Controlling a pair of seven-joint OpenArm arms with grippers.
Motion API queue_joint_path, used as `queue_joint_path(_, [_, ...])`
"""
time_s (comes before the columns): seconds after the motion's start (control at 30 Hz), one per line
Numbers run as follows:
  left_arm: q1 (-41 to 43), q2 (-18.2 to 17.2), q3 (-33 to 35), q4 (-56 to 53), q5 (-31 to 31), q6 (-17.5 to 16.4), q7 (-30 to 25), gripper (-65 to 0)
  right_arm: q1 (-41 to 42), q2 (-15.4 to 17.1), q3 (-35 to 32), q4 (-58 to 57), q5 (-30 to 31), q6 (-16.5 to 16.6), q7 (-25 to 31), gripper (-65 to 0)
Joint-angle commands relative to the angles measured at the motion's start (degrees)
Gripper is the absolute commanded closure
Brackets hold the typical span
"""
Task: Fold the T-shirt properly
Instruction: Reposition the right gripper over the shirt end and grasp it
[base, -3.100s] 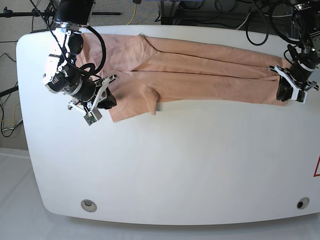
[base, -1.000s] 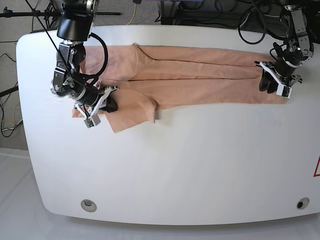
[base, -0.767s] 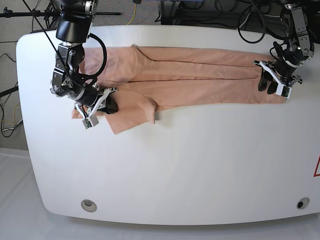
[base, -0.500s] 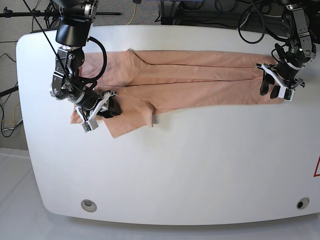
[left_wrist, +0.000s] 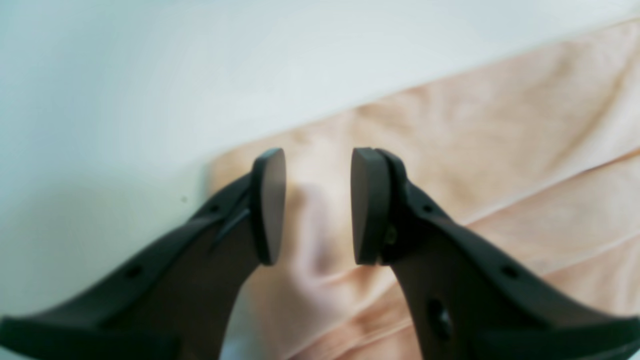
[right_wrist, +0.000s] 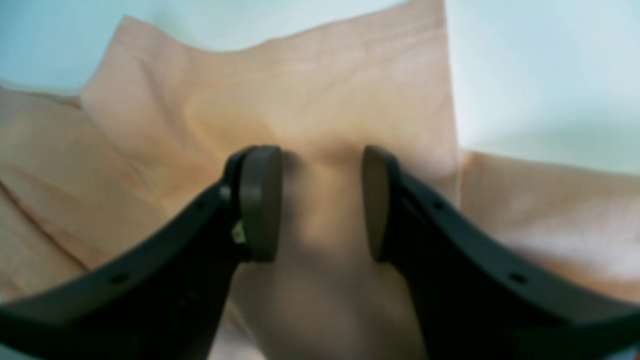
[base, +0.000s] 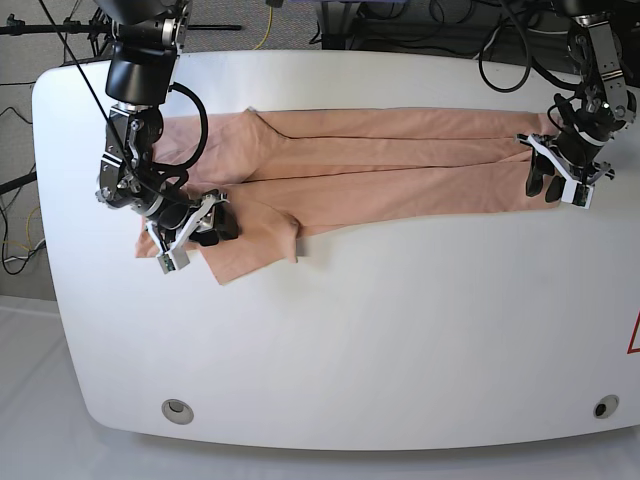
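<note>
The T-shirt (base: 380, 160) is lying on the white bench (base: 350, 330) as a long, narrow band of peach fabric, stretching across the far half of the surface from one arm to the other in the base view. A short sleeve flap (base: 255, 245) is projecting toward the near edge at the end under the right arm (the left side of the base view). Lengthwise creases are running along the band.

The right gripper (right_wrist: 320, 200) is low over the sleeve end of the garment. In the right wrist view its jaws are standing partly open, with a raised ridge of fabric sitting in the gap between the two pads (right_wrist: 260, 200); the fabric is not visibly pinched, and whether the pads are touching it cannot be determined. Bare bench surface is showing beyond the cloth edge.

The left gripper (left_wrist: 317, 205) is positioned at the opposite end of the T-shirt (left_wrist: 475, 150), just inside the corner of the hem. Its jaws are likewise standing partly open, hovering above the cloth, with a clear gap between the pads (left_wrist: 367, 205) (no firm grasp is visible). In the base view this gripper (base: 553, 180) is sitting over the band's end near the bench edge.
</note>
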Motion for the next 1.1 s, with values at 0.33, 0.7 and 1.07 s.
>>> queue_joint_path(0.33, [0.9,-0.6,-0.7,1.4,-0.6,-0.1,-0.4,-20.8,5.5,2.0,1.6,-1.7,-4.2,-0.9,-2.1,-33.7])
queue_joint_path(0.7, [0.9,-1.0,-0.4,1.5,-1.4,0.1,-0.1,-21.6,8.3,2.1,1.0,-5.1,-2.6,-0.6,0.9,-36.0])
queue_joint_path(1.07, [1.0,-1.0,-0.5,2.4,-2.6,0.7,0.1,-21.6,10.4,1.1,0.6,-8.9,-2.9,-0.8,3.1,-35.6])
